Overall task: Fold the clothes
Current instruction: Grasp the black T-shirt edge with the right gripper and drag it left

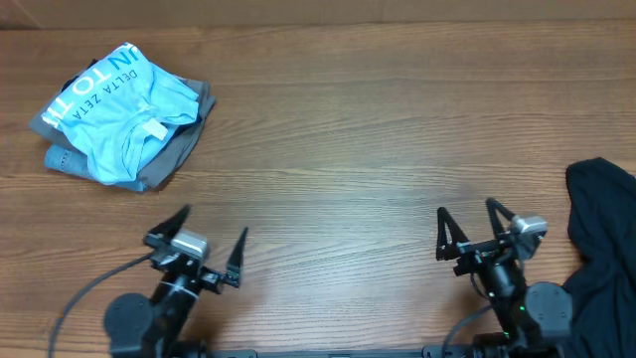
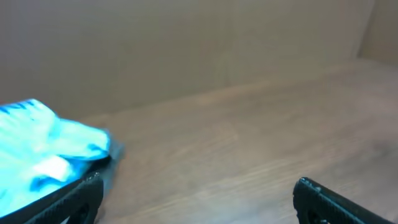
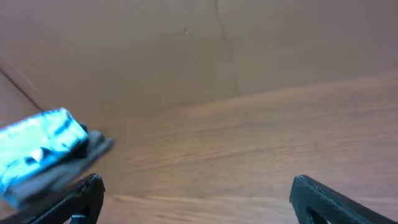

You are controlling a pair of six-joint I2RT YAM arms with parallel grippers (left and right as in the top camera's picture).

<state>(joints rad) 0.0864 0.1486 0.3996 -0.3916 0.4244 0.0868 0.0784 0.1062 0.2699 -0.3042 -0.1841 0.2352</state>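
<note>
Wood-grain table across the whole overhead view, planks running left to right, bare through the middle. Plain tan wall behind it in both wrist views.

Black garment at the far right edge, partly cut off by the frame. Crumpled and heaped, not spread; no label visible from here. Just beside the right arm's base, near the right gripper, not touched by it. Out of both wrist views. Probably set there as the next piece to work. Needs dragging toward the middle and flattening before any fold. Task judged at its very start for this piece.

Blue shirt with white lettering at the far left corner, lying on top of a grey garment, edges roughly squared. Small white tag showing on the shirt. Looks like a finished stack parked well apart from the working area, likely to keep the centre free.

Left gripper low at the near edge, left of centre, pointed across the table with the stack at the left of its own view. Jaws spread wide, nothing between them, nothing touched.

Right gripper low at the near edge, right of centre, pointed away across the table rather than at the black garment. Jaws spread wide too, holding nothing. Both set symmetrically; reads as a rest pose between pieces. Right arm the nearer one, so likely first to reach, with a turn to its right needed.
</note>
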